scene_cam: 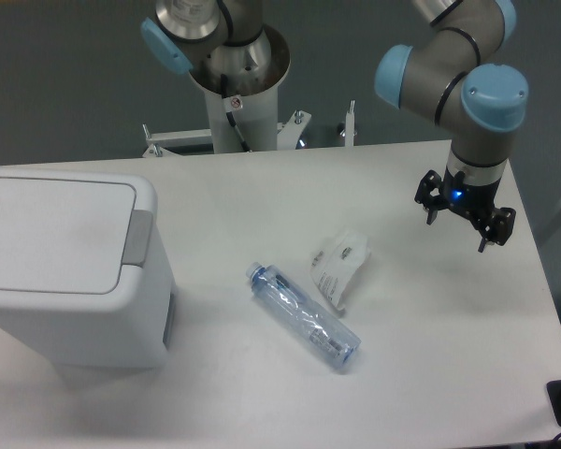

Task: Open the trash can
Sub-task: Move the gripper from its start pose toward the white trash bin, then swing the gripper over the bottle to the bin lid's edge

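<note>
The trash can (70,271) is a large boxy white bin at the left of the table. Its flat lid (51,234) lies shut, with a grey push tab (137,238) on its right edge. My gripper (458,232) hangs over the right side of the table, far to the right of the bin. Its two dark fingers point down and stand apart, open and empty.
A clear plastic bottle (304,316) lies on its side in the middle of the table. A crumpled white wrapper (338,267) lies just right of it, between the bin and my gripper. The arm's base (234,84) stands at the back edge.
</note>
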Motion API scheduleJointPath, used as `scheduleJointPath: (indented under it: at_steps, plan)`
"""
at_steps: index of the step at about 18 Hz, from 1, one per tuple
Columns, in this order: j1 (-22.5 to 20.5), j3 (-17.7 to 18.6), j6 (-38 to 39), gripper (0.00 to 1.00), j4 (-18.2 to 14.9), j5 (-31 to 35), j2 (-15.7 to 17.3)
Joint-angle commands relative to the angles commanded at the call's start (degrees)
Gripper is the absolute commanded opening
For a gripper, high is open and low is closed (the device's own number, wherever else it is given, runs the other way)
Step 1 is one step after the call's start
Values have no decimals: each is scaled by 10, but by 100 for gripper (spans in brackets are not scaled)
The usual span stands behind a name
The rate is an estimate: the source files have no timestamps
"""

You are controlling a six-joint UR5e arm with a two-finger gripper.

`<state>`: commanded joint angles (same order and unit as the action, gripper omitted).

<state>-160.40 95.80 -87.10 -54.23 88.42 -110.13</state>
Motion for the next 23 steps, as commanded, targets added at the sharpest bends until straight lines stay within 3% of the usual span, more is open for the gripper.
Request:
scheduleJointPath:
  at_steps: [12, 17, 23]
  plan:
    - [12, 14, 8, 100, -2, -18, 9]
    - [15, 25, 84, 100, -1, -67, 20]
    - [76, 30, 220, 100, 0, -67, 25]
